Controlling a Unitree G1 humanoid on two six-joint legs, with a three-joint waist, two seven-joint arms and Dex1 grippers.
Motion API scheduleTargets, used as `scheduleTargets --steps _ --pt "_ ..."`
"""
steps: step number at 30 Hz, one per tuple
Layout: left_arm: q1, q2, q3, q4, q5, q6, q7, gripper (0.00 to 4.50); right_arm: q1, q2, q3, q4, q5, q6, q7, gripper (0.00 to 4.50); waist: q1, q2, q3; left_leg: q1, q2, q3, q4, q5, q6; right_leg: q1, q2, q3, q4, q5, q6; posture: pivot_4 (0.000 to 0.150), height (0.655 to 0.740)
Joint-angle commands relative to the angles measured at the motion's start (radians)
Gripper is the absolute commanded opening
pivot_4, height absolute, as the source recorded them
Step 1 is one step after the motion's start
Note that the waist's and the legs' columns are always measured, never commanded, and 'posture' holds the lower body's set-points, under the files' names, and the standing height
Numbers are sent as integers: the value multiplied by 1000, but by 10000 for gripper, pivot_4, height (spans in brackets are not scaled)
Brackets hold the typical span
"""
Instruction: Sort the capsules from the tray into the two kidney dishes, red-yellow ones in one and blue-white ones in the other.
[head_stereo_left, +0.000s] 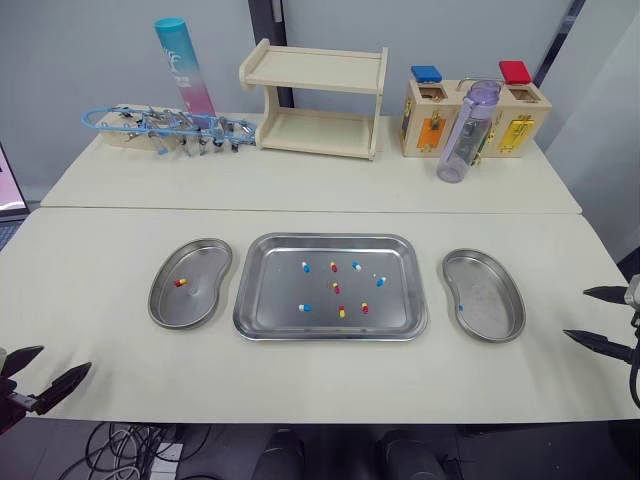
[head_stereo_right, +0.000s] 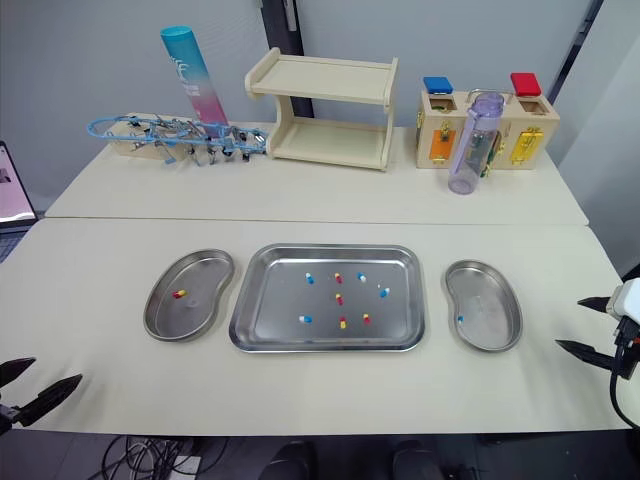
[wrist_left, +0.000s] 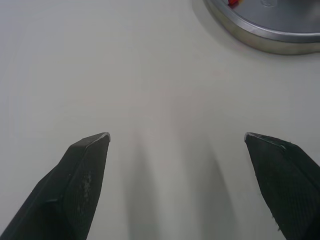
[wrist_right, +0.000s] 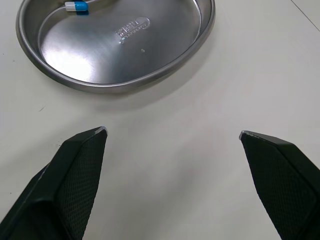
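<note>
Both head eyes look forward and down from high over the cream table (head_stereo_left: 100, 250), sharing the rectangular steel tray (head_stereo_left: 270, 290). The left wrist camera looks low and close toward the left steel kidney dish (wrist_left: 265, 42); the right, toward the right steel kidney dish (wrist_right: 150, 50).

table (head_stereo_left: 120, 230), tray (head_stereo_left: 275, 300), left dish (head_stereo_left: 200, 268), right dish (head_stereo_left: 495, 305)

Wall: a plain pale grey-blue wall (head_stereo_left: 80, 50) runs behind everything, broken by a dark upright strip (head_stereo_left: 268, 20) above the shelf rack (head_stereo_left: 315, 100).
Surfaces: two cream tops, the near surface (head_stereo_left: 100, 250) and the far surface (head_stereo_left: 300, 185), are butted together along a straight seam.
Furniture: the shelf rack is pale wood with two tiers and stands on the far surface close to the wall.
Floor: a dark floor (head_stereo_left: 215, 435) shows below the near edge, with a tangle of cables (head_stereo_left: 130, 450).
Left edge: part of a lit screen (head_stereo_right: 12, 190).
Light: even and soft, with faint shadows.
</note>
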Motion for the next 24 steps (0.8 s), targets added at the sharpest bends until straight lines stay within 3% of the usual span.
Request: scheduleTargets --steps 1,9,13,16,19,24 --pt "52 -27 17 -91 -60 -11 -49 44638 -24 -35 -1 23 -6 -20 25 45000 0 0 0 0 0 0 0 0 0 0 0 0 0 0 0 1500 7400" --pt "112 -98 -43 -390 -214 37 -146 44638 -39 -85 19 77 -11 -25 111 45000 1 2 0 0 0 1 0 0 0 1 0 0 -1 0 0 1500 7400" --pt "121 -156 -161 -584 -263 48 -140 44638 -23 -93 -3 51 6 -1 131 45000 2 2 -1 0 0 1 0 0 0 3 0 0 -5 1 1 1500 7400" --pt "106 -212 -245 -624 -244 24 -117 44638 -20 -75 -14 13 11 0 114 45000 4 4 -2 0 0 1 1 0 0 3 0 1 -6 1 1 1500 7400" --pt "56 -252 -324 -590 -202 -24 -109 44638 -36 -50 -11 -110 51 33 96 45000 0 5 -2 0 0 2 0 0 0 3 0 1 -5 1 1 1500 7400" --pt "24 -269 -345 -552 -192 -73 -97 44638 -136 6 42 -415 232 299 6 45000 -3 6 -3 0 0 2 1 0 0 3 0 1 -5 1 1 1500 7400"
